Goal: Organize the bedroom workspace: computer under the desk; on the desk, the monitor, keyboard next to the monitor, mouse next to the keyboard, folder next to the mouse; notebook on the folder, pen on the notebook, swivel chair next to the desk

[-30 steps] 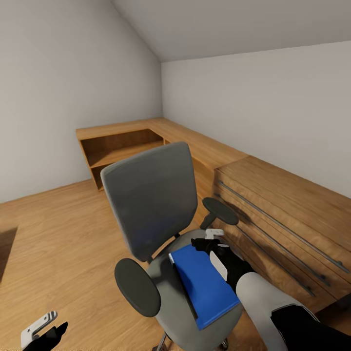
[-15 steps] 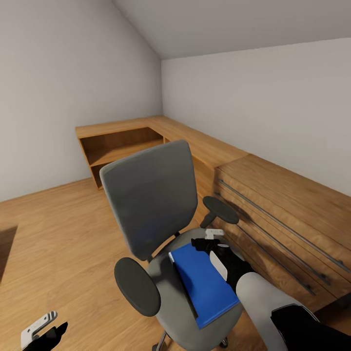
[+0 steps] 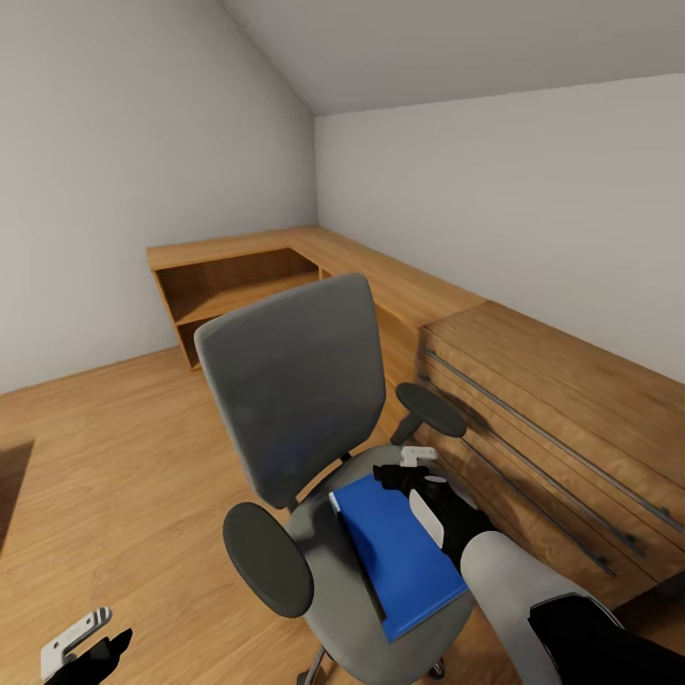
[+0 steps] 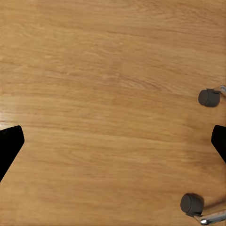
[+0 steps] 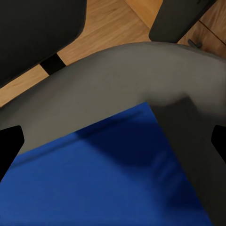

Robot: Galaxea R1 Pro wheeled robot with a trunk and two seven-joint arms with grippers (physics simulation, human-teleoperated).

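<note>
The swivel chair (image 3: 295,400) stands in the middle of the head view, its grey back on the far side, with black armrests on both sides. On its seat lies the bright blue folder (image 3: 400,557), flat. My right gripper (image 3: 400,473) hovers open just over the folder's far corner. In the right wrist view the folder (image 5: 94,188) and the grey seat (image 5: 108,89) lie between the spread fingertips (image 5: 9,146). My left gripper (image 3: 88,647) hangs low beside the chair, open over bare floor near two castors (image 4: 207,97). Desk, monitor, keyboard, mouse, notebook, pen and computer are out of view.
A wooden dresser (image 3: 552,419) with long bar handles runs close along the chair's right side. Low wooden corner shelving (image 3: 238,276) stands behind the chair under the sloped wall. Light wood floor (image 3: 114,457) spreads to the left.
The whole picture shifted very slightly a second ago. Arms, chair and folder hold still.
</note>
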